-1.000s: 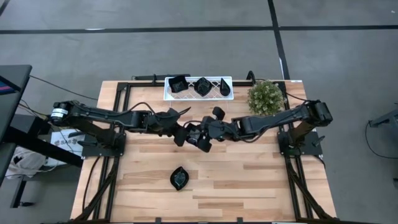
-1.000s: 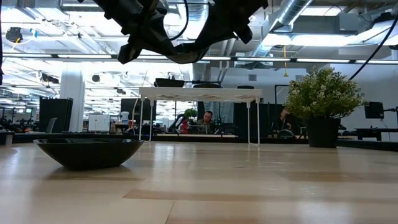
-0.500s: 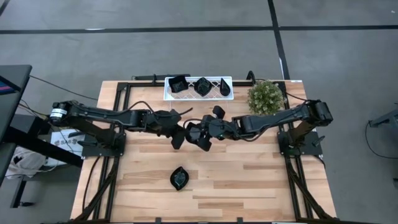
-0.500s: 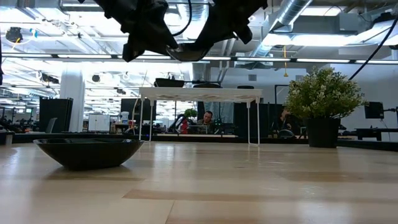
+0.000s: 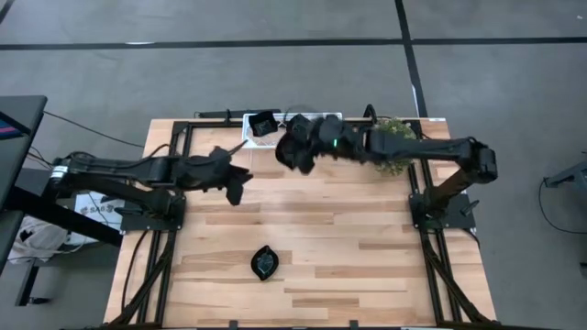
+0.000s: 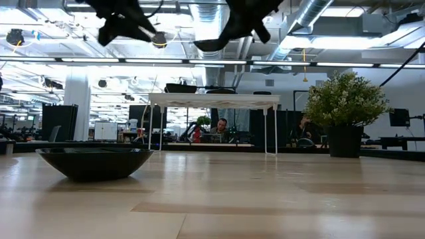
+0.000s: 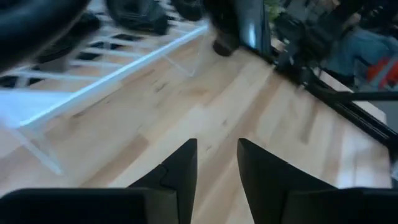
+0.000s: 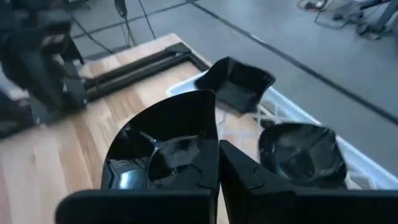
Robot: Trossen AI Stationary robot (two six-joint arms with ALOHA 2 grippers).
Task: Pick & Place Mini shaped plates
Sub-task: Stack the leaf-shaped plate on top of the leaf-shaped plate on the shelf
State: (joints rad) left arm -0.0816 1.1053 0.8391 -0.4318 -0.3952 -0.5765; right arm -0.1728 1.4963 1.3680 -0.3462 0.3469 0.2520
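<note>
A glossy black mini shaped plate with a pointed tip (image 8: 158, 146) hangs in my right gripper (image 8: 217, 155), which is shut on it above the near edge of the white lattice tray (image 8: 281, 114). In the high view this gripper (image 5: 305, 148) is at the table's far side. The tray holds a square plate (image 8: 239, 84) and a rounder one (image 8: 301, 149). Another plate (image 5: 264, 262) rests on its base on the table near the front edge. My left gripper (image 5: 234, 190) hovers left of centre, open, with nothing between its fingers (image 7: 180, 168). My right gripper pinches the plate's rim wall (image 8: 214, 134) along one side below its pointed tip, one finger inside the hollow and one outside. The fingers reach slanting down toward the table's left side. The plate is lifted clear of table and tray, its hollow facing up.
A small potted plant (image 5: 394, 142) stands at the far right, close beside my right arm. The tray stands on thin legs (image 6: 265, 129). Bare wood lies between the front plate and the tray. Black frame rails (image 5: 174, 147) run along the table's left and right sides.
My left gripper has opened, let go of the plate and drawn back toward the table's left edge, rising. My right gripper, shut on the plate, has carried it up and toward the far edge, to the tray.
</note>
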